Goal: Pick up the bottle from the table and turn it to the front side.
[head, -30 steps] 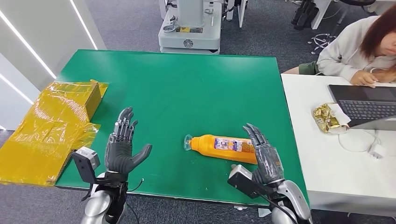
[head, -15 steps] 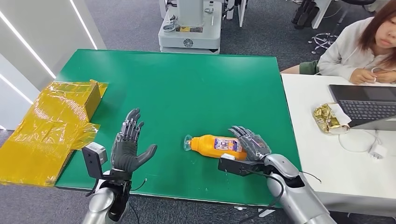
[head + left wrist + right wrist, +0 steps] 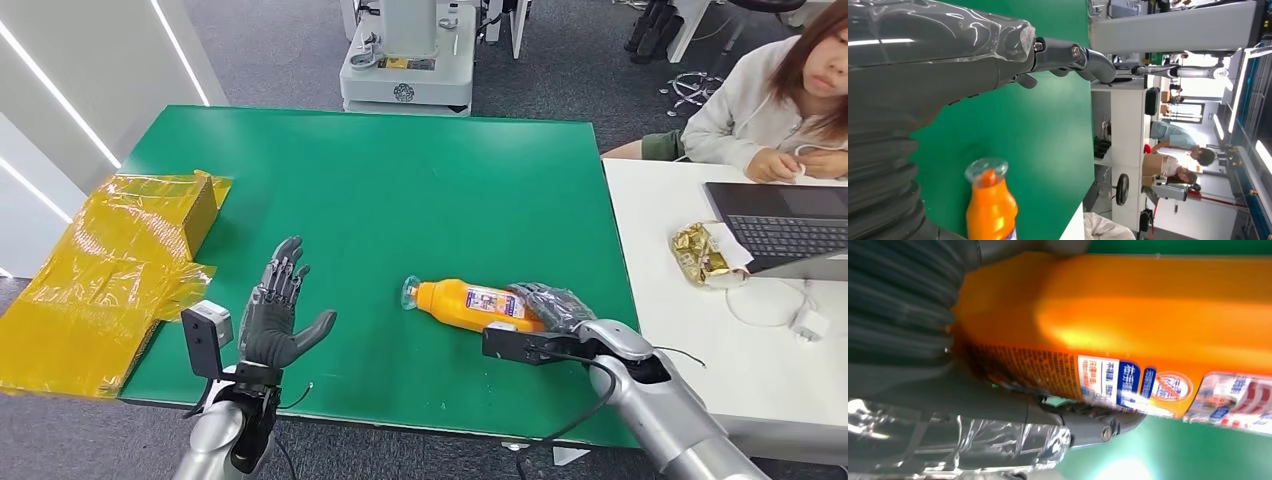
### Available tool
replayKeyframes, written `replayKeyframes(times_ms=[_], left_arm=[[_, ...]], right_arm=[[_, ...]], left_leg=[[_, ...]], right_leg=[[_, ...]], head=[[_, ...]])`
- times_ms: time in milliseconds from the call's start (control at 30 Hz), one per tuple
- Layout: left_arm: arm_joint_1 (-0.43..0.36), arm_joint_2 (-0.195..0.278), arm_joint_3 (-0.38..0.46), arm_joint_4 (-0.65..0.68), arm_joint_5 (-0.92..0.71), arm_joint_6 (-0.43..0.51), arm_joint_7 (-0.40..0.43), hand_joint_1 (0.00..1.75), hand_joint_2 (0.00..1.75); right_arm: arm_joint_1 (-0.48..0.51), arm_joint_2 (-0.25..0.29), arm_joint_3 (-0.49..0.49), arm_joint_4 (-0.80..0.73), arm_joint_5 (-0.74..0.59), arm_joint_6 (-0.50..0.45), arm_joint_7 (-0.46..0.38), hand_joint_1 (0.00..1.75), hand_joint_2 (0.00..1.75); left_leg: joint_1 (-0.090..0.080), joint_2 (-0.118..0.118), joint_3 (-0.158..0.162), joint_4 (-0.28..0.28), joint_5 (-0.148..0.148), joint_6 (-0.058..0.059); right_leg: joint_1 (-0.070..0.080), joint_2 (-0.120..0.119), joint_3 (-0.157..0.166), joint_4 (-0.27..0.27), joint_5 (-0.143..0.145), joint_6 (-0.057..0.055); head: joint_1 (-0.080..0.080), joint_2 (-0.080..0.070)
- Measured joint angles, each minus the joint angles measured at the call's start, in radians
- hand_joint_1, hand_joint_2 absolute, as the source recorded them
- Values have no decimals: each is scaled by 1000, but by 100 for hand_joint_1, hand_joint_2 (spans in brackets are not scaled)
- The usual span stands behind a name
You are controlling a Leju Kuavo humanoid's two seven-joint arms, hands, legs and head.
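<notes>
1. The right hand (image 3: 548, 303) is seen wrapped over the base end of the orange bottle (image 3: 470, 304); in the right wrist view its fingers (image 3: 1098, 427) are curled against the labelled side of the bottle, so a clamped grip on the bottle is recorded.
2. The bottle is observed on its side at the green table (image 3: 400, 190), cap end pointed away from the right hand, toward the left hand. Whether it is lifted off the surface cannot be told.
3. The left hand (image 3: 275, 315) is held upright well apart from the bottle, palm turned toward it, fingers spread with nothing in them.
4. Beyond the left hand from the bottle, yellow plastic-wrapped cardboard (image 3: 120, 270) is noted at the table's edge.
5. On the bottle's far side from the cardboard, a white desk (image 3: 660, 290) is recorded, with a laptop (image 3: 785, 225) and a person (image 3: 760, 110) seated at it.
</notes>
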Motion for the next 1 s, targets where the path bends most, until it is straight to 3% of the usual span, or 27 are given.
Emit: replayKeyframes(times_ms=[200,500,833,1000], left_arm=[[7,10,0,0,8,-3,-3,0,175],[30,16,0,0,9,12,-29,0,175],[34,17,0,0,17,16,-41,0,175],[19,17,-3,8,30,-9,-39,0,175]], right_arm=[[11,-53,18,-53,-45,-16,-14,175,175],[98,-56,-4,-121,-147,-228,-144,175,175],[288,11,-169,-297,-428,-412,-418,175,175],[334,53,-212,-346,-481,-448,-460,175,175]], left_leg=[[0,0,0,0,0,0],[1,0,-1,0,0,0],[0,-2,-2,0,0,0],[0,-1,-2,0,0,0]], right_leg=[[0,0,0,0,0,0],[0,0,-1,0,-1,0],[0,-2,-1,0,-1,1],[0,-1,-2,0,-1,1]], head=[[0,0],[0,0],[0,0],[0,0]])
